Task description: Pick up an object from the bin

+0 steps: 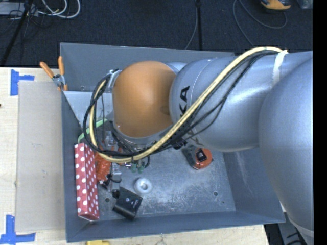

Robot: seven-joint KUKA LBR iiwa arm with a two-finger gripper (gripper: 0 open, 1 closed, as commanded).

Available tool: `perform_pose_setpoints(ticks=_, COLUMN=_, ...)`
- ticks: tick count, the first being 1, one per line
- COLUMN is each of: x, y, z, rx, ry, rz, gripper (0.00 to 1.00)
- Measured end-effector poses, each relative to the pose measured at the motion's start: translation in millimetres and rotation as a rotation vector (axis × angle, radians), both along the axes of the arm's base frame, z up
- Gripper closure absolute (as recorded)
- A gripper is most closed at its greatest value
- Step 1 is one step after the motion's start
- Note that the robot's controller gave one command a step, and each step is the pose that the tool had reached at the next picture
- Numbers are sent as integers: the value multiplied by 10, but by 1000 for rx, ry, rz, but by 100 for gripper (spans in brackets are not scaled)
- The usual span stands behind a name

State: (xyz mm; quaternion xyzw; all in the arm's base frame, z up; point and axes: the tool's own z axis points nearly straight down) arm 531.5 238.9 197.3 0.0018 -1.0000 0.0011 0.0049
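1. My arm (255, 101) comes in from the right of the frame, and my orange wrist cover (143, 98) hangs over the left half of the grey bin (225, 188).
2. My gripper (114, 171) peeks out just under that cover, left of centre, among black and yellow cables (168, 131). I cannot tell whether it is wide or narrow, or whether it holds anything.
3. Nearest to it on the left lies a long red box with white dots (86, 182), along the bin's left wall.
4. A small orange-brown piece (102, 170) sits between the box and my gripper, close to both.
5. Below, near the lower edge, are a silver round piece (143, 185) and a black block (126, 204).
6. A round orange-and-black thing (199, 157) lies apart, right of the centre of the frame, just below my arm.
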Motion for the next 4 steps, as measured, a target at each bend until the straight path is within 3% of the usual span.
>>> perform_pose_setpoints(ticks=1, x=21, y=-15, z=47, rx=2, ry=-8, rz=-5, gripper=0)
perform_pose_setpoints(ticks=2, x=-40, y=-45, z=-650, rx=0, ry=-5, rz=-107, gripper=0)
perform_pose_setpoints(ticks=3, x=-15, y=-91, z=-1272, rx=-1, ry=-5, rz=-296, gripper=0)
perform_pose_setpoints(ticks=4, x=-477, y=-146, z=-1285, rx=-4, ry=0, rz=-336, gripper=0)
